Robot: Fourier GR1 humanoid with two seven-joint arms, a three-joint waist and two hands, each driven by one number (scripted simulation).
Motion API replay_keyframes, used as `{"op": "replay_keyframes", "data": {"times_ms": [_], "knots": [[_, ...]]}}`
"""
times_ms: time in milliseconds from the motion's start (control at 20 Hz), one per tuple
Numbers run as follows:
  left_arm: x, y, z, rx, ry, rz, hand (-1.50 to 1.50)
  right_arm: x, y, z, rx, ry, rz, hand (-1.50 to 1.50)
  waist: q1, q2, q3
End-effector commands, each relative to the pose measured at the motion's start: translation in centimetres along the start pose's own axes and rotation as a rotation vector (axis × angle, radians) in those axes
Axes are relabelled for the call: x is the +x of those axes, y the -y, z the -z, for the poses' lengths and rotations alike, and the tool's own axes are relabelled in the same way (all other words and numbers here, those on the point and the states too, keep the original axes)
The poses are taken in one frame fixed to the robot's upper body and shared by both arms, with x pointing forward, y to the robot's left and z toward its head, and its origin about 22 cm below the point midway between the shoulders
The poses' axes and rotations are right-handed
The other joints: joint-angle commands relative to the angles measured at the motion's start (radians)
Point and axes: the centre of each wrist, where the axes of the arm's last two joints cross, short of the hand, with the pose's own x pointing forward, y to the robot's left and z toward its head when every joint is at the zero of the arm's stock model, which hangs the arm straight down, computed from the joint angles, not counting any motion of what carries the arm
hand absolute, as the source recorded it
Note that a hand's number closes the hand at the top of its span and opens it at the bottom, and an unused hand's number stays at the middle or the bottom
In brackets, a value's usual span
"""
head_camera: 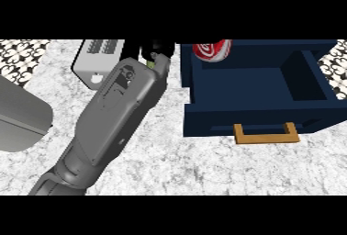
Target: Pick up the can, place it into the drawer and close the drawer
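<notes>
Red can [212, 49] lies in the open navy drawer [203, 117], upper right. My left hand [157, 47] top centre, just left of it; can't tell if it's open or closed.

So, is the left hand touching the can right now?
Apart. The head view shows the left hand outside the drawer, with a strip of its blue side wall between it and the can.

Perhaps a white toaster [95, 57], marbled counter [203, 165]
</notes>
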Motion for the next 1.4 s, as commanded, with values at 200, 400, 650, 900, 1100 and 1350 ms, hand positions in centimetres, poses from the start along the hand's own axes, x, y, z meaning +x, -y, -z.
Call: {"op": "replay_keyframes", "data": {"times_ms": [200, 400, 650, 900, 1100, 1350], "knots": [[2.1, 4.0, 1.2, -0.021, -0.014, 0.015, 1.50, -1.0, -0.9, 1.7, 0.006, 0.004, 0.001, -1.50, -0.003, 0.002, 0.001], [0.1, 2.8, 2.5, -0.023, -0.025, 0.007, 1.50, -0.2, 0.2, 0.5, 0.006, -0.016, -0.004, -1.50, -0.009, 0.004, 0.000], [-0.7, 4.7, 1.9, 0.008, -0.036, 0.042, 1.50, -1.3, 0.3, 2.3, 0.024, 0.012, -0.012, -1.50, -0.035, 0.008, 0.001], [-1.9, 4.7, 2.3, 0.033, -0.051, 0.086, 1.50, 0.4, -0.5, 2.6, 0.030, 0.039, 0.000, -1.50, -0.048, 0.012, 0.001], [-2.4, 4.6, 2.2, -0.003, -0.084, 0.073, 1.50, -0.2, -1.6, 2.0, 0.013, 0.000, 0.003, -1.50, -0.027, 0.009, 0.001], [-4.1, 4.2, 2.2, 0.038, -0.089, 0.133, 1.50, -0.5, -1.2, 2.5, 0.029, 0.027, 0.000, -1.50, -0.049, 0.016, 0.002]]}}
